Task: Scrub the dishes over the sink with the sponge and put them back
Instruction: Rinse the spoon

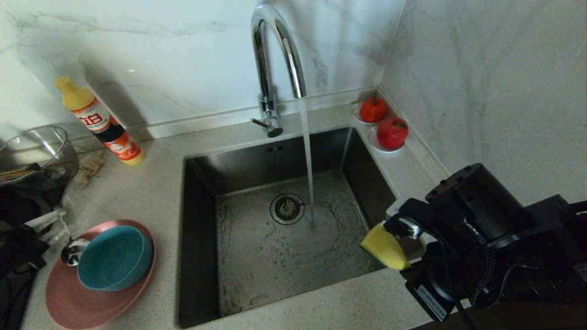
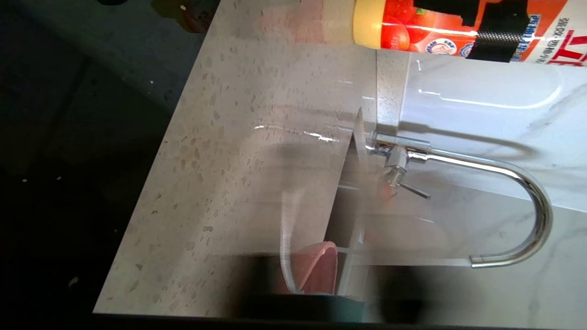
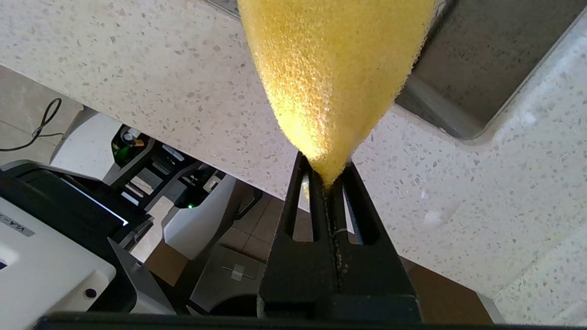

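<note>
The pink plate [image 1: 69, 302] lies on the counter left of the sink [image 1: 257, 270], with the teal bowl [image 1: 114, 259] standing in it. A shiny silver piece that looks like the spoon [image 1: 71, 253] rests against the bowl's left side. My left gripper [image 2: 330, 293] is at the plate's left rim, low over the counter. The left wrist view is blurred, with the plate's edge [image 2: 316, 270] right in front of it. My right gripper [image 3: 326, 176] is shut on the yellow sponge [image 1: 385, 247] and holds it over the sink's front right corner.
Water runs from the chrome tap [image 1: 275, 55] into the basin beside the drain [image 1: 287, 208]. A detergent bottle [image 1: 98, 121], a beige cloth [image 1: 89, 167] and a glass bowl [image 1: 32, 153] stand back left. Two saucers with red fruit [image 1: 392, 133] sit in the back right corner.
</note>
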Motion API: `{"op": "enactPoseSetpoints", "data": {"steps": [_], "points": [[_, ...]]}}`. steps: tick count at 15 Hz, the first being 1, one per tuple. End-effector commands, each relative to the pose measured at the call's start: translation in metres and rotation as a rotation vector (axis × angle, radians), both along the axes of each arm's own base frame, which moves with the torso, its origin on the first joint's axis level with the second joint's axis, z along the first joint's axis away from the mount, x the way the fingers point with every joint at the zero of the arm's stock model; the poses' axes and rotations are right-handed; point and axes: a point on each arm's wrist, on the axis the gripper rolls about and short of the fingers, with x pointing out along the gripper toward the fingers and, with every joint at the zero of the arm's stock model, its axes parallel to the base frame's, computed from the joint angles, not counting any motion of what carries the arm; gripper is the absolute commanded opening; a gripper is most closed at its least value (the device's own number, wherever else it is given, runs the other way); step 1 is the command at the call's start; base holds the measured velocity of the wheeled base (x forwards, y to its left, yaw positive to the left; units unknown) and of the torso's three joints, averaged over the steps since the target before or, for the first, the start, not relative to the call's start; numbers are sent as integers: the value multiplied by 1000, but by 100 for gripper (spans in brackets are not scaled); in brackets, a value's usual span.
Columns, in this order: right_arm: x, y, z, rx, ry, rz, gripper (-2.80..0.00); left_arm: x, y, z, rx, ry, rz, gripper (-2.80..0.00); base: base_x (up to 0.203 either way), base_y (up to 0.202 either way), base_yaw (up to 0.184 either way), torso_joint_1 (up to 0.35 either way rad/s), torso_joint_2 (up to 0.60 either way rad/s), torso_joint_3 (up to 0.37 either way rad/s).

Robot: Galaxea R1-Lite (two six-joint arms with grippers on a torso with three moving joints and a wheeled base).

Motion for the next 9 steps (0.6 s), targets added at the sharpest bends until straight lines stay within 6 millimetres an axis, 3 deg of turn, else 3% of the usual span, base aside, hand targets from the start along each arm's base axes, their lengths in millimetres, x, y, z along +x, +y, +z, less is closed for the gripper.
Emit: {"op": "enactPoseSetpoints", "data": {"steps": [1,6,9], "points": [[0,-1,-1,-4,2,-3,-280,0,1,-3,-6,1,-4,-280,0,0,0,0,0,0],[0,-2,0,2,3,-4,-280,-1,-1,0,-5,0,-6,-280,0,0,0,0,0,0],[0,-2,1,5,0,-1,-280,-4,-5,18,10,-24,-8,-280,0,0,0,0,0,0]]}}
